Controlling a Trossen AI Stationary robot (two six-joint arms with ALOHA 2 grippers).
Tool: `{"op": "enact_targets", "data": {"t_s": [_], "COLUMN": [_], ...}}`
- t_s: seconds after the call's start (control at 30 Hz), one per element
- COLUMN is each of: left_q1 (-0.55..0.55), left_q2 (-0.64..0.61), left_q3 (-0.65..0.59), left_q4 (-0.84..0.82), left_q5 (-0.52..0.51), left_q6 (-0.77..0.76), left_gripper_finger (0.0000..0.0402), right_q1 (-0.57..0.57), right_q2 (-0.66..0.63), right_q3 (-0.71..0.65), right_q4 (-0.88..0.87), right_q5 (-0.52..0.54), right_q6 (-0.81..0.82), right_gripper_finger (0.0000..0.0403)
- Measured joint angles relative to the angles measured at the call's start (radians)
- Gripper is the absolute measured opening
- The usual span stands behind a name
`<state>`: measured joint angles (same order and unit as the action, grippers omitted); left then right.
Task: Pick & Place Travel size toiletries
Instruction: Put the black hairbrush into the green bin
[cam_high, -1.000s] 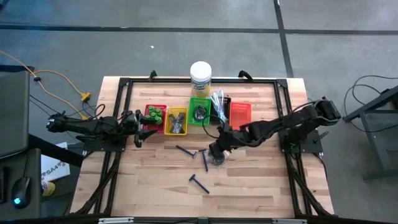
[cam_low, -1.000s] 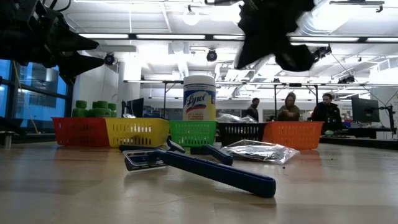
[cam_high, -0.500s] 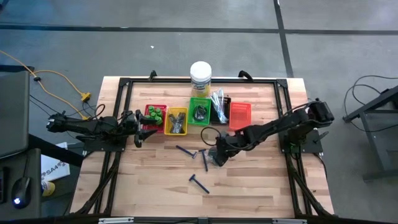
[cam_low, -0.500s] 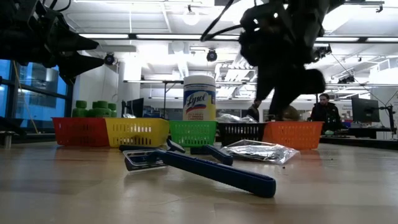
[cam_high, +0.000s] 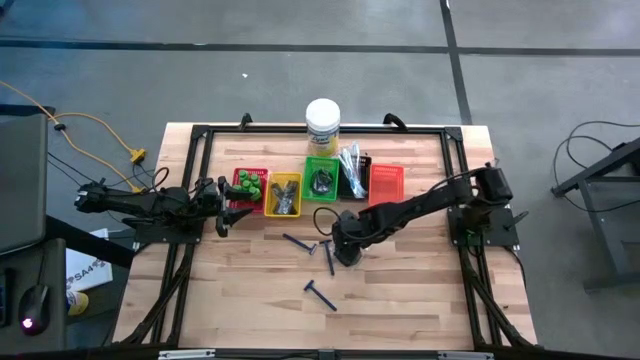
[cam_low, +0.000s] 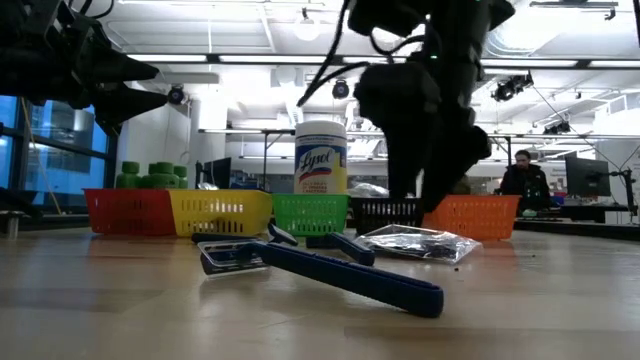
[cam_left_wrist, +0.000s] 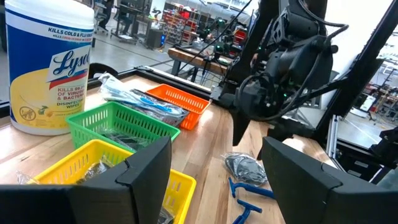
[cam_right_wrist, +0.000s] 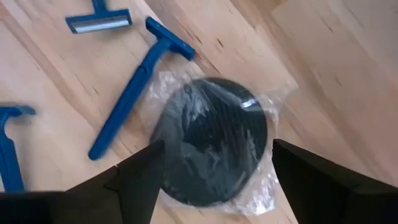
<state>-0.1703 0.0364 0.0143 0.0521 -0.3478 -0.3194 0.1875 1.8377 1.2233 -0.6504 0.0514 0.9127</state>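
Near the middle of the table (cam_high: 250, 300), the right hand (cam_right_wrist: 211, 167) hangs just above a dark round bundle (cam_right_wrist: 209, 149) in clear wrap, its fingers (cam_right_wrist: 138, 175) spread to either side of it and not touching it. A blue razor (cam_right_wrist: 138, 86) lies just beside the bundle, with one more close by and another (cam_high: 320, 294) nearer the table's front edge. At the left edge the left hand (cam_high: 222, 205) waits beside the red tray (cam_high: 249, 190) of green pots (cam_high: 248, 183), fingers spread with nothing between them
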Motion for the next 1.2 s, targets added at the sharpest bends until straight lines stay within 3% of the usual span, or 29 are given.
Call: {"op": "enact_targets", "data": {"t_s": [0.8, 0.93, 1.2], "left_q1": [0.0, 0.0, 0.0], "left_q2": [0.0, 0.0, 0.0], "left_q3": [0.0, 0.0, 0.0], "left_q4": [0.0, 0.0, 0.0], "left_q5": [0.0, 0.0, 0.0], "left_q6": [0.0, 0.0, 0.0], "left_gripper_finger": [0.0242, 0.0242, 0.0242], "right_q1": [-0.005, -0.006, -0.01], "right_q2": [0.167, 0.184, 0.202], "right_q3": [0.046, 0.046, 0.047], "right_q4": [0.025, 0.039, 0.065], "right_q5": [-0.008, -0.038, -0.078], "right_q6": [-0.001, 0.004, 0.039], "right_gripper_finger": [0.0277, 0.0244, 0.0139]}}
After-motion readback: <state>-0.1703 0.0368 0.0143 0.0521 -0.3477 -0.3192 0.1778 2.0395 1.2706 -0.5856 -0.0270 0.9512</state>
